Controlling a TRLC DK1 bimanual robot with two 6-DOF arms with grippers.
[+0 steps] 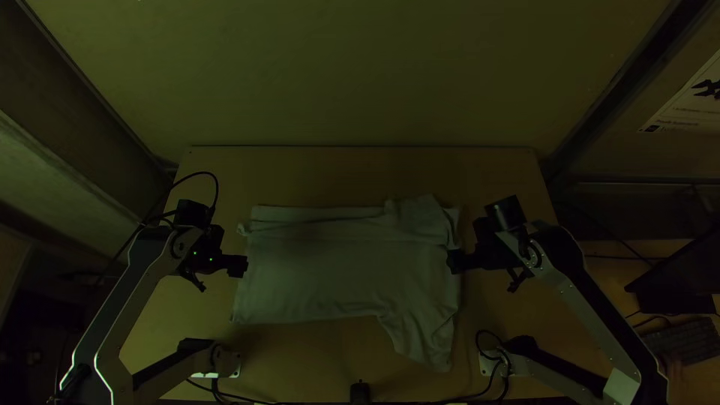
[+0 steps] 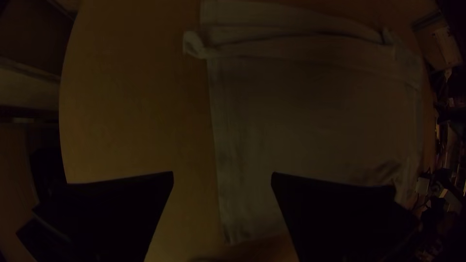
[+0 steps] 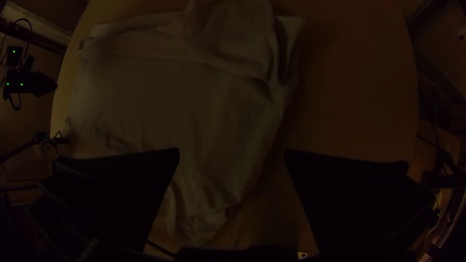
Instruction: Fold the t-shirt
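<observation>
The t-shirt (image 1: 322, 274), partly folded, is seen mid-frame, flanked by the left gripper (image 1: 241, 267) and right gripper (image 1: 454, 262), both held with fingers parted. If the lower-right flap (image 1: 424, 337) is pinched unevenly, the fold could be skewed.

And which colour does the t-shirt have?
The t-shirt looks pale greyish; it shows best in the top view.

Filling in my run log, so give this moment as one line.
T-shirt: far side folded over, near sleeve out | left gripper: open, by hem | right gripper: open, by sleeve end
</observation>
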